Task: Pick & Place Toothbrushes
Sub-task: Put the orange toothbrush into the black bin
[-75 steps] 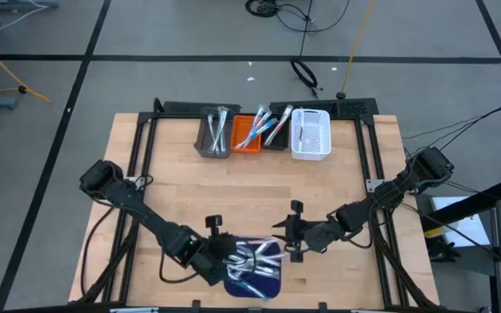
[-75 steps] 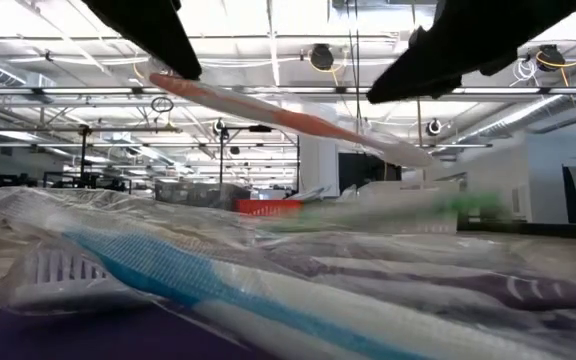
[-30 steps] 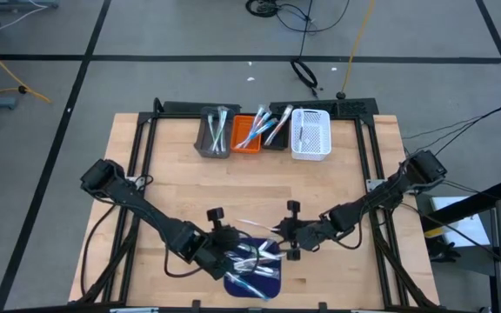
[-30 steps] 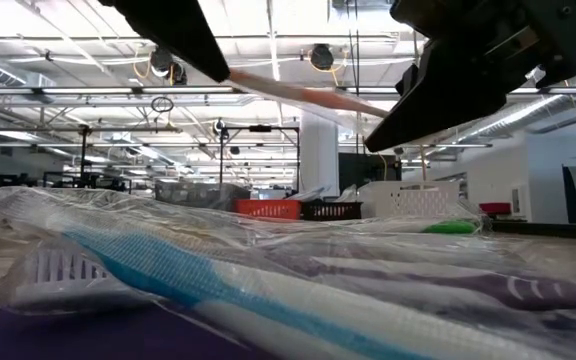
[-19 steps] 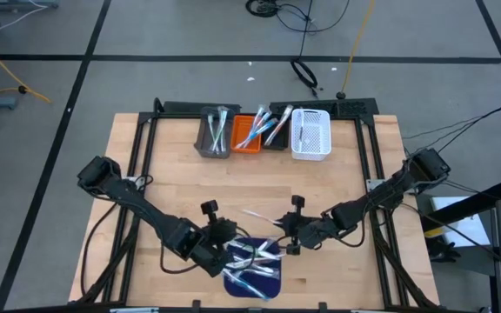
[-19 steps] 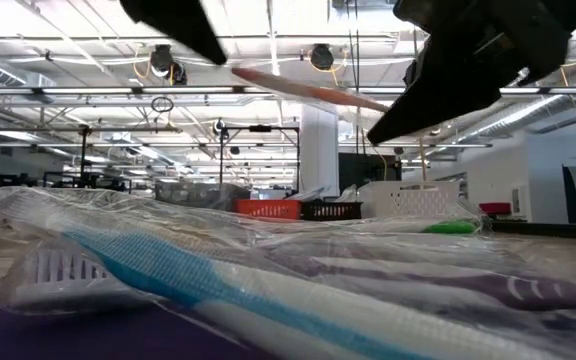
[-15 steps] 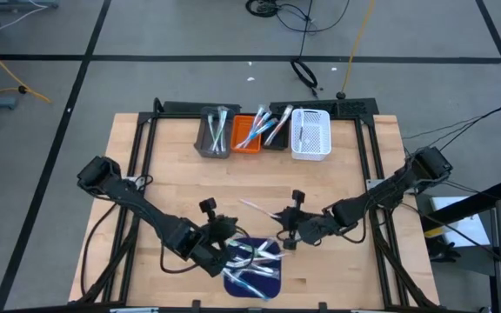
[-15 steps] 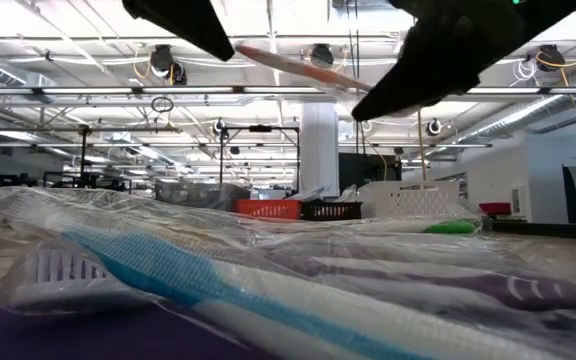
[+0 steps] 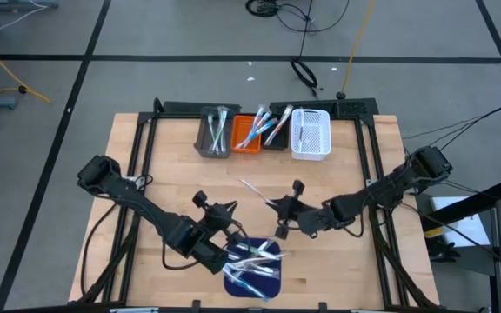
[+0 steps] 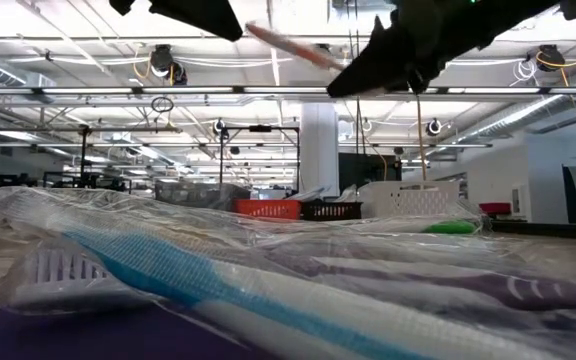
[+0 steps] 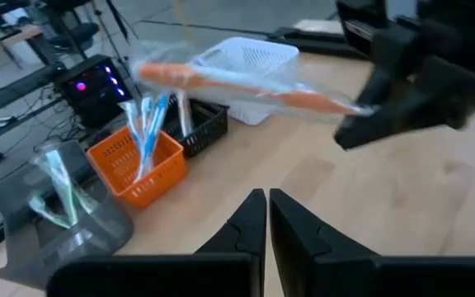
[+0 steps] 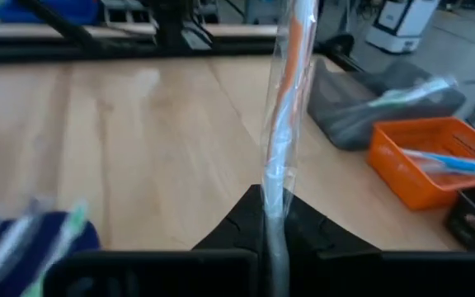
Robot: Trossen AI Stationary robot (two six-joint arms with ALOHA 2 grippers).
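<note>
Right gripper raised mid-table, fingers pinched together, arm reaching in from the right edge. Left gripper just left of it, fingers together, empty, arm raised.

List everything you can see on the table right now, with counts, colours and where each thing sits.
Held toothbrush: one, orange and white, in clear wrap, above table centre.
Toothbrush pile: several, wrapped, blue, green and white, on the mat.
Mat: one, dark blue, near edge.
Grey bin: one, far edge, holds toothbrushes.
Orange bin: one, beside grey, holds toothbrushes.
Black bin: one, beside orange, holds toothbrushes.
White bin: one, row's right end.
Table: one, light wood.
Left end effector: shut, empty.
Right end effector: shut on held toothbrush.
</note>
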